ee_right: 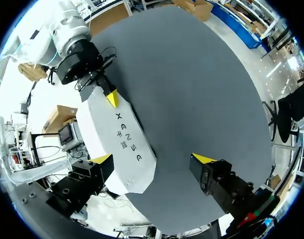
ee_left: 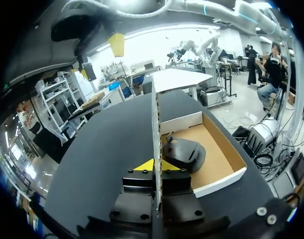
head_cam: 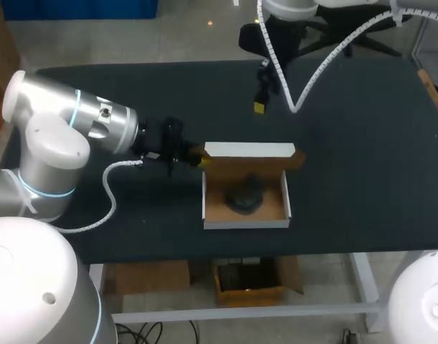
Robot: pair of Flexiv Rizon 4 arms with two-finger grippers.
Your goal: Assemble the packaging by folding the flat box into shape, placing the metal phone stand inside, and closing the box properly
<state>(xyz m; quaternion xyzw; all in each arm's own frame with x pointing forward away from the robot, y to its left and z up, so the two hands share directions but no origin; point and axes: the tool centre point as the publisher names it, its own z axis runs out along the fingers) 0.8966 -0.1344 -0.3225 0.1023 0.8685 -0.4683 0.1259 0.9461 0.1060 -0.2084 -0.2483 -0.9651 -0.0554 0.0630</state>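
The white cardboard box (head_cam: 246, 215), brown inside, sits open near the middle of the black table (head_cam: 362, 143). Its lid (head_cam: 249, 150) stands upright along the 12 o'clock wall. The dark metal phone stand (head_cam: 246, 195) lies inside the box, towards 12 o'clock. The left gripper (head_cam: 197, 156) meets the lid's end at the box's 10 o'clock corner. The right gripper (head_cam: 260, 107) hangs over bare table at the box's 12 o'clock, well apart from it.

The left wrist view shows the grasp best. There the lid runs edge-on between the two yellow tips, which are closed against it from either side, and the phone stand lies ahead on the lid's brown side. The right wrist view alone shows the lid's white outer face from above. It also shows the right gripper's fingers spread wide with nothing held, the lid below and beside one of them.
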